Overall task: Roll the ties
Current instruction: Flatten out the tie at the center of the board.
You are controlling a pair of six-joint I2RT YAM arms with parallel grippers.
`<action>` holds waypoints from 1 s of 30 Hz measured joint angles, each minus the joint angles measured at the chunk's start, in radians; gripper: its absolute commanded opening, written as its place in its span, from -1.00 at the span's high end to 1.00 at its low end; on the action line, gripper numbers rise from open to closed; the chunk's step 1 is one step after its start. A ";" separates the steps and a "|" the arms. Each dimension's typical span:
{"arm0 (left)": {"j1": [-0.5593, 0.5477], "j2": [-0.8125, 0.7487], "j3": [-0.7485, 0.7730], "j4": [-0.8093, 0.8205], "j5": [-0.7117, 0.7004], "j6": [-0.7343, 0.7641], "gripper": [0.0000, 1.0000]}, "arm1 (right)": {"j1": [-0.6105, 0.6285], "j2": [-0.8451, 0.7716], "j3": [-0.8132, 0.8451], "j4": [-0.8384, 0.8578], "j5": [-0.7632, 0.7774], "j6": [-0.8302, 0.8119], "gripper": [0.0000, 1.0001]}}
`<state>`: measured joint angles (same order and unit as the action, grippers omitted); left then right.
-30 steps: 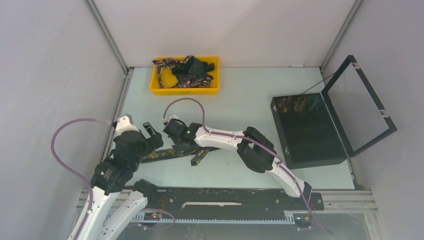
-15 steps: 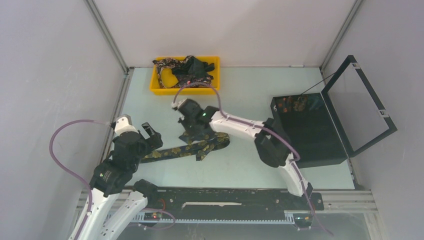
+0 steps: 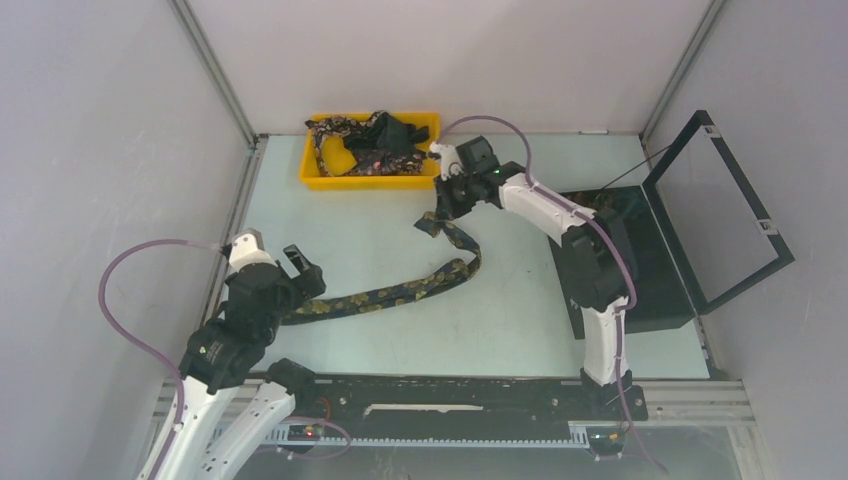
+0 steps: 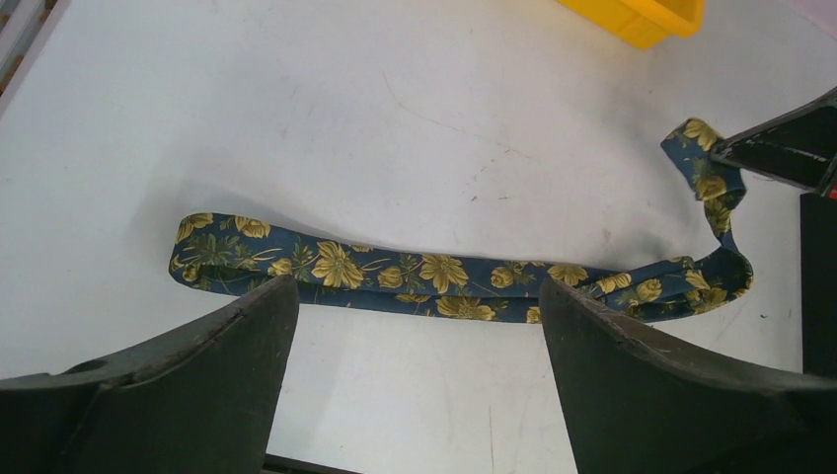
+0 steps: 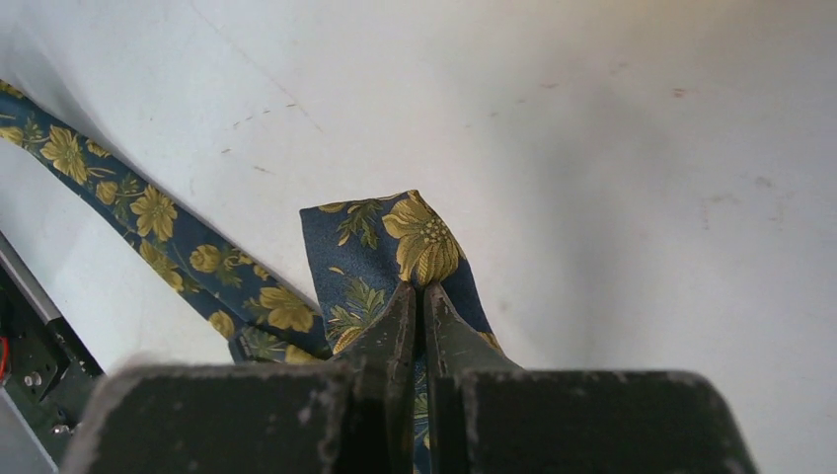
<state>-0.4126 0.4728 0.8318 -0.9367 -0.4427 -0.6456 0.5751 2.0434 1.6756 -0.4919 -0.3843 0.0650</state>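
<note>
From the top camera you see the whole pale worktop [image 3: 500, 330]. The black hinged box [image 3: 640, 280] stands open at 3 o'clock with its lid raised. The yellow tray [image 3: 370, 183] sits at 11 o'clock, holding a heap of ties [image 3: 380, 140]. One tie [image 3: 400, 293] lies loose on the worktop. It runs from 8 o'clock toward the middle, then curls back toward 12 o'clock. Your right wrist camera adds what the top view cannot show: the right fingers [image 5: 400, 326] are clenched on that tie's broad blue end, with a gold flower just past their tips. Your left wrist camera shows the left fingers [image 4: 197, 395] spread wide and released, grasping nothing. The tie's flat stretch lies across the gap beyond them, and its other end is at 8 o'clock. The left fingers do not touch the fabric.
</note>
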 measured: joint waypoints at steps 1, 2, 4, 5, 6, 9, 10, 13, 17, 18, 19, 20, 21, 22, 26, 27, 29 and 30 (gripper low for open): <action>0.000 0.000 0.000 0.000 0.000 0.000 -0.97 | -0.029 0.004 -0.006 0.010 -0.034 -0.004 0.99; 0.000 0.000 0.000 0.000 0.000 0.000 -0.97 | -0.057 0.008 -0.009 0.024 -0.066 -0.006 0.98; 0.000 0.000 0.000 0.000 -0.001 0.000 -0.97 | -0.116 0.016 -0.012 0.066 -0.125 -0.005 0.97; 0.000 0.000 0.000 0.000 -0.003 0.000 -0.97 | -0.140 0.020 -0.012 0.090 -0.146 -0.005 0.96; 0.000 0.000 0.000 0.000 -0.003 0.000 -0.97 | -0.166 0.024 -0.012 0.116 -0.173 -0.004 0.95; 0.000 0.000 0.000 0.000 -0.006 0.000 -0.97 | -0.234 0.045 -0.003 0.184 -0.232 -0.002 0.92; 0.000 0.000 0.000 0.000 -0.007 0.000 -0.97 | -0.249 0.057 0.005 0.206 -0.251 -0.002 0.91; 0.000 -0.002 0.000 0.000 -0.007 0.000 -0.97 | -0.277 0.097 0.029 0.266 -0.307 -0.002 0.91; 0.000 -0.016 0.000 0.000 -0.007 0.000 -0.97 | -0.303 0.113 0.031 0.314 -0.375 0.007 0.91; 0.000 -0.023 0.000 0.000 -0.008 0.000 -0.97 | -0.304 0.113 0.031 0.328 -0.392 0.010 0.91; 0.000 -0.026 0.000 0.000 -0.008 0.000 -0.97 | -0.306 0.112 0.030 0.344 -0.405 0.011 0.91; 0.000 -0.030 0.000 0.000 -0.008 0.000 -0.97 | -0.307 0.109 0.029 0.362 -0.415 0.012 0.91; 0.000 -0.033 0.000 0.000 -0.010 0.000 -0.97 | -0.307 0.104 0.026 0.378 -0.427 0.013 0.92; 0.000 -0.034 0.000 0.000 -0.011 0.000 -0.97 | -0.304 0.096 0.021 0.394 -0.441 0.013 0.93; 0.000 -0.035 0.000 0.000 -0.014 0.000 -0.97 | -0.292 0.048 -0.024 0.500 -0.516 0.040 0.99; 0.000 -0.035 0.000 0.000 -0.016 0.000 -0.97 | -0.291 0.029 -0.052 0.556 -0.543 0.063 1.00; 0.000 -0.035 0.000 0.000 -0.018 0.000 -0.97 | -0.295 -0.005 -0.123 0.702 -0.600 0.128 1.00; 0.000 -0.035 0.000 0.000 -0.018 0.000 -0.97 | -0.303 -0.014 -0.148 0.759 -0.622 0.160 1.00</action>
<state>-0.4126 0.4377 0.8318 -0.9367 -0.4603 -0.6460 0.2722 2.0296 1.5272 0.2672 -1.0061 0.2253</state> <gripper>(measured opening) 0.985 0.018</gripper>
